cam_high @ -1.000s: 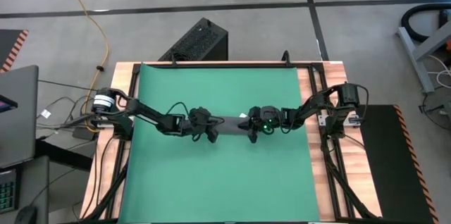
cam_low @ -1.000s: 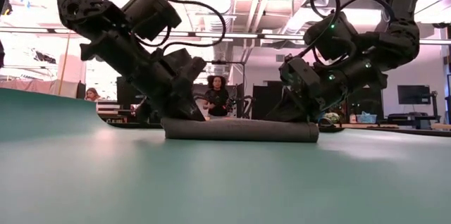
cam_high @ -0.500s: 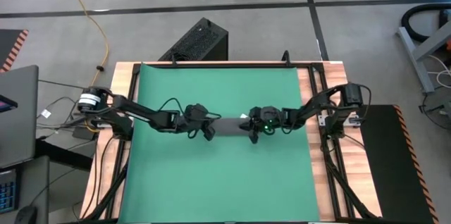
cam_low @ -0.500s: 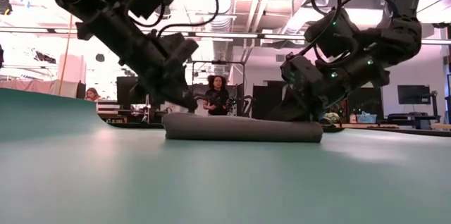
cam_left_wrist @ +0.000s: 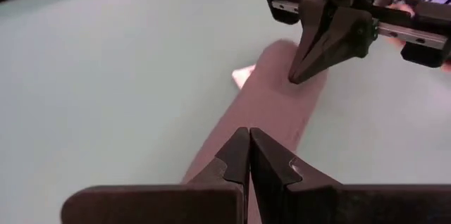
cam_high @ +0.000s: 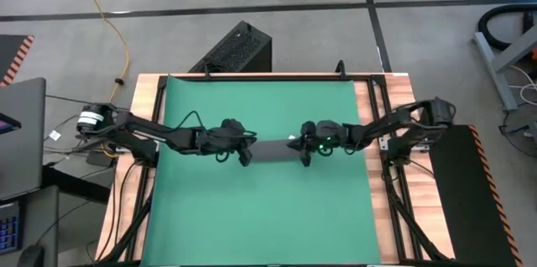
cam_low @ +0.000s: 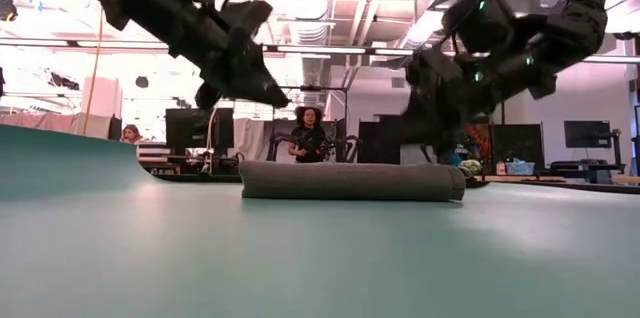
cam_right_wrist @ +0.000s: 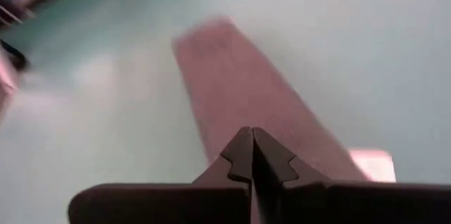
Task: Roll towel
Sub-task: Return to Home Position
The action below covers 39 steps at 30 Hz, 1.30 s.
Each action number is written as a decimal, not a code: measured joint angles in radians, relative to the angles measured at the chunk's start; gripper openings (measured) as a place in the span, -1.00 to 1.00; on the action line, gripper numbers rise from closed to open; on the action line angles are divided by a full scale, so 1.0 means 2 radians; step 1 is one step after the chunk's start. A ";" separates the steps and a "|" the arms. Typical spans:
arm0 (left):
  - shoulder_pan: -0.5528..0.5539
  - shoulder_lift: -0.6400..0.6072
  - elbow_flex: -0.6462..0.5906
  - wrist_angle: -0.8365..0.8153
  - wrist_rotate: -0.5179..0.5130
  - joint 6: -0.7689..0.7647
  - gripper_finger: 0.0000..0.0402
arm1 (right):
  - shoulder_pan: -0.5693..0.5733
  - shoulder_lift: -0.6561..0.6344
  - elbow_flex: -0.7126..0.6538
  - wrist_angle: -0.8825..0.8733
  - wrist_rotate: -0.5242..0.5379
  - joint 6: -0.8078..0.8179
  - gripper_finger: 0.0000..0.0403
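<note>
The dark grey towel (cam_high: 270,149) lies as a long roll across the middle of the green mat (cam_high: 252,217), its underside resting on the mat. A small white tag (cam_left_wrist: 243,76) pokes out at one side. My left gripper (cam_low: 283,98) hangs shut in the air above the roll's left end. My right gripper (cam_left_wrist: 294,77) is shut too. It hovers close over the roll's right end (cam_low: 450,180) and seems clear of it. In each wrist view the roll (cam_right_wrist: 239,90) runs away beneath the shut fingers.
The mat covers most of the wooden table (cam_high: 377,217). A black box (cam_high: 239,49) stands on the floor beyond the far edge. A laptop (cam_high: 21,133) sits left of the table. A person (cam_low: 303,133) is in the room behind.
Both grippers have risen off the ends of the roll, the left higher, each going almost straight up. Both have stayed shut. The towel stays rolled on the mat where it was.
</note>
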 joint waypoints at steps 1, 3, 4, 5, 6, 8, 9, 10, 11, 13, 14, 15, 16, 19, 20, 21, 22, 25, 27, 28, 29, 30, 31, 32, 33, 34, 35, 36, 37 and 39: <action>0.000 -0.006 0.000 0.000 0.000 0.000 -1.00 | 0.000 -0.012 0.000 0.002 0.000 -0.005 -0.89; 0.000 -0.025 0.000 0.009 0.007 0.006 -1.00 | -0.001 -0.046 0.000 0.004 -0.009 -0.021 -0.89; 0.000 -0.036 0.000 0.019 0.019 0.012 -1.00 | -0.002 -0.068 0.000 0.005 -0.022 -0.030 -0.90; 0.000 -0.051 0.000 0.028 0.033 0.019 -1.00 | -0.004 -0.090 0.000 0.005 -0.037 -0.036 -0.90; 0.000 -0.068 0.000 0.036 0.048 0.025 -1.00 | -0.007 -0.115 0.001 0.003 -0.056 -0.040 -0.90; 0.000 -0.104 0.001 0.045 0.073 0.034 -1.00 | -0.015 -0.168 0.001 -0.010 -0.096 -0.041 -0.89; 0.000 -0.123 0.001 0.041 0.081 0.041 -1.00 | -0.019 -0.196 0.001 -0.019 -0.112 -0.041 -0.89; 0.000 -0.142 0.001 0.034 0.086 0.048 -1.00 | -0.022 -0.224 0.001 -0.033 -0.123 -0.043 -0.88; 0.000 -0.160 0.001 0.022 0.089 0.059 -1.00 | -0.026 -0.252 0.002 -0.052 -0.129 -0.047 -0.88; 0.000 -0.191 -0.006 0.003 0.090 0.077 -1.00 | -0.030 -0.304 0.002 -0.097 -0.129 -0.064 -0.88; 0.001 -0.206 -0.014 -0.001 0.087 0.083 -1.00 | -0.032 -0.330 0.002 -0.122 -0.129 -0.074 -0.87; 0.002 -0.220 -0.026 -0.007 0.082 0.087 -1.00 | -0.035 -0.353 0.002 -0.146 -0.129 -0.085 -0.87; 0.004 -0.234 -0.039 -0.009 0.079 0.087 -1.00 | -0.039 -0.378 0.002 -0.170 -0.126 -0.095 -0.87; 0.016 -0.276 -0.089 0.003 0.072 0.062 -1.00 | -0.047 -0.450 0.002 -0.252 -0.097 -0.108 -0.89; 0.021 -0.290 -0.109 0.012 0.071 0.051 -1.00 | -0.050 -0.474 0.002 -0.277 -0.084 -0.110 -0.89; 0.022 -0.302 -0.128 0.025 0.071 0.041 -1.00 | -0.052 -0.494 0.002 -0.298 -0.073 -0.111 -0.89; 0.023 -0.312 -0.143 0.038 0.071 0.034 -1.00 | -0.052 -0.512 0.002 -0.312 -0.064 -0.112 -0.90; 0.024 -0.336 -0.179 0.068 0.075 0.026 -1.00 | -0.051 -0.557 0.002 -0.367 -0.055 -0.128 -0.89; 0.024 -0.347 -0.194 0.076 0.076 0.024 -1.00 | -0.050 -0.583 0.002 -0.408 -0.040 -0.130 -0.89; 0.024 -0.351 -0.201 0.084 0.077 0.024 -1.00 | -0.050 -0.594 0.001 -0.431 -0.033 -0.130 -0.89; 0.024 -0.354 -0.206 0.090 0.081 0.025 -1.00 | -0.050 -0.605 -0.005 -0.442 -0.029 -0.127 -0.89; 0.024 -0.358 -0.210 0.095 0.086 0.026 -1.00 | -0.050 -0.619 -0.013 -0.447 -0.027 -0.122 -0.89; 0.024 -0.362 -0.214 0.096 0.092 0.026 -1.00 | -0.050 -0.636 -0.025 -0.444 -0.027 -0.115 -0.89; 0.024 -0.365 -0.216 0.094 0.095 0.025 -1.00 | -0.050 -0.655 -0.040 -0.432 -0.027 -0.105 -0.89; 0.024 -0.366 -0.217 0.093 0.099 0.024 -1.00 | -0.049 -0.676 -0.057 -0.420 -0.027 -0.096 -0.89; 0.024 -0.367 -0.220 0.094 0.104 0.019 -1.00 | -0.049 -0.697 -0.076 -0.412 -0.027 -0.083 -0.89; 0.024 -0.367 -0.222 0.093 0.108 0.013 -1.00 | -0.049 -0.718 -0.097 -0.409 -0.027 -0.068 -0.89; 0.024 -0.367 -0.223 0.093 0.110 0.008 -1.00 | -0.049 -0.740 -0.115 -0.396 -0.026 -0.050 -0.89; 0.024 -0.367 -0.223 0.093 0.113 0.004 -1.00 | -0.049 -0.761 -0.133 -0.386 -0.023 -0.034 -0.89; 0.022 -0.366 -0.225 0.094 0.116 0.003 -1.00 | -0.046 -0.779 -0.165 -0.374 -0.025 -0.007 -0.89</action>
